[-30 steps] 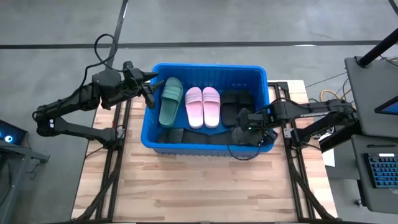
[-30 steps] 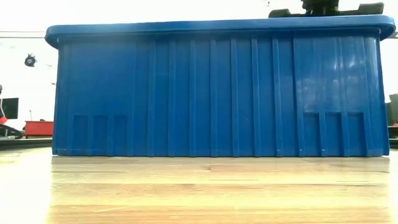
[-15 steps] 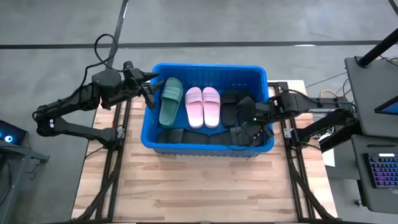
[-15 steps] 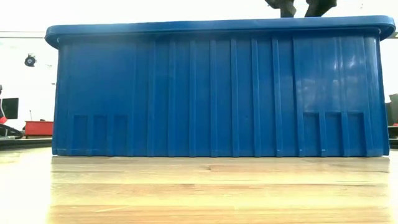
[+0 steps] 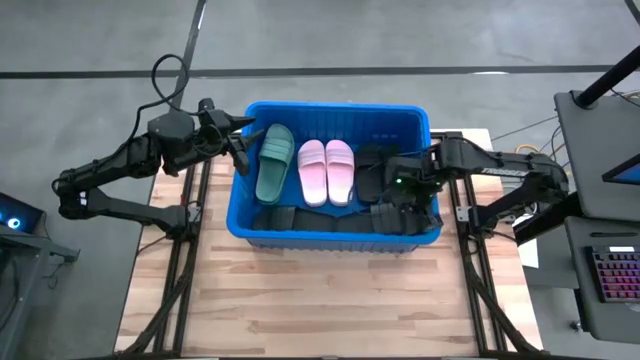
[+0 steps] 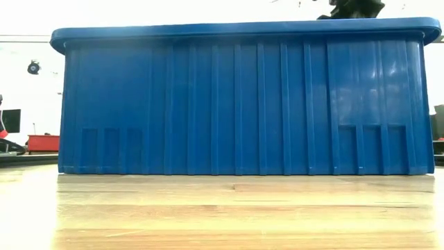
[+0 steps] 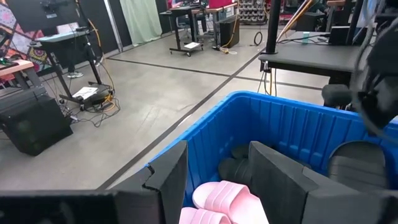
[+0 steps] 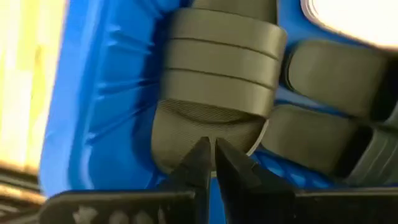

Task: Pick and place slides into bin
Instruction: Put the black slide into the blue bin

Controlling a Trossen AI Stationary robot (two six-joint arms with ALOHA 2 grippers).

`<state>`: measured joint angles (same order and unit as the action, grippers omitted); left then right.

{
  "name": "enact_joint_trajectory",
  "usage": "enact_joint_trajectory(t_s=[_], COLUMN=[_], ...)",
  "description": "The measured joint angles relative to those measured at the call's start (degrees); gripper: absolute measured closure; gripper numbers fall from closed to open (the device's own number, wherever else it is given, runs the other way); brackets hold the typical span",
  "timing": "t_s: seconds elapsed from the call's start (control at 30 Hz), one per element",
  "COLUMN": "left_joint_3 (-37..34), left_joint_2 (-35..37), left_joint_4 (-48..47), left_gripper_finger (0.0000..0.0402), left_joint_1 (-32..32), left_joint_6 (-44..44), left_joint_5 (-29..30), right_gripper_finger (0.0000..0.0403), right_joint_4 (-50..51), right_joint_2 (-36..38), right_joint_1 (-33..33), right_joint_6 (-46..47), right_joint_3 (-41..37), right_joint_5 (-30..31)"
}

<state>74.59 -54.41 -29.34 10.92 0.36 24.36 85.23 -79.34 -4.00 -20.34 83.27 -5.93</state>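
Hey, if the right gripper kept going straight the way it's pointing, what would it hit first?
Most likely the black slide directly ahead of the right gripper inside the bin; the remaining gap is hard to judge.

Glossy ribbed plastic bin [image 6: 243, 104], matt rubber slides [image 5: 327, 170], pale wood table [image 5: 320, 300]

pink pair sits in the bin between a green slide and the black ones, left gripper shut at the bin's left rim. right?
One error: the left gripper is open, its fingers apart in the left wrist view. The pink pair does sit in the bin between the green slide and the black ones.
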Motion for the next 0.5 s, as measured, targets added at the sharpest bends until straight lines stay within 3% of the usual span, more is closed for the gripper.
enact_joint_trajectory(t_s=[0.5], left_joint_3=[0.00], left_joint_2=[-2.90], left_joint_4=[0.02], left_gripper_finger=[0.0244], left_joint_1=[0.00], left_joint_6=[0.02], left_joint_5=[-0.04], right_gripper_finger=[0.0391], right_joint_4=[-3.86], right_joint_2=[-12.16], right_joint_1=[-0.70], right_joint_6=[3.87], right_joint_3=[-0.54], right_joint_5=[1.02])
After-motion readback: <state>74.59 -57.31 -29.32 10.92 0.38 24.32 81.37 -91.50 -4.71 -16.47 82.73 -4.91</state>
